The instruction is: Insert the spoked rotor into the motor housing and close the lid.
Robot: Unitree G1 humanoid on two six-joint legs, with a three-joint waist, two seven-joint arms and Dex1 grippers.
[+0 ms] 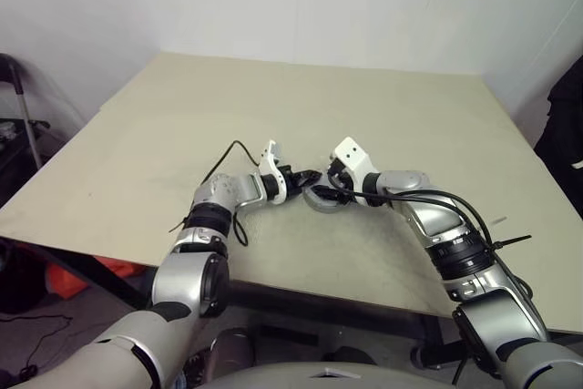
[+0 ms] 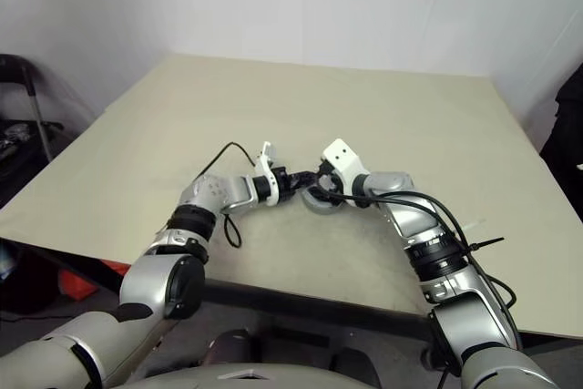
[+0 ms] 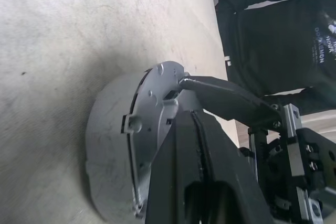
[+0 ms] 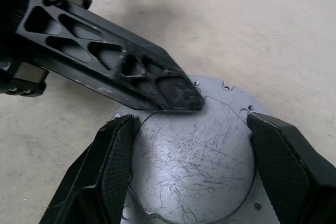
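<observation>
Housing (image 4: 194, 156): on the desk (image 1: 301, 107) in its front half, between both grippers, flat face up.
Lid: appears seated; rotor not visible.
Right gripper (image 4: 184, 182): spread, fingers flanking the housing's disc.
Left gripper (image 4: 173, 95): clenched, empty, tip pressing the disc's far rim, nearer arm for pushing.

Soft, even light, no strong glare.
The table (image 1: 301, 116) is bright all over, with a soft dark shadow beside the motor housing (image 3: 113, 145). Up close, the left gripper (image 3: 197, 129) looks dark but clear.
</observation>
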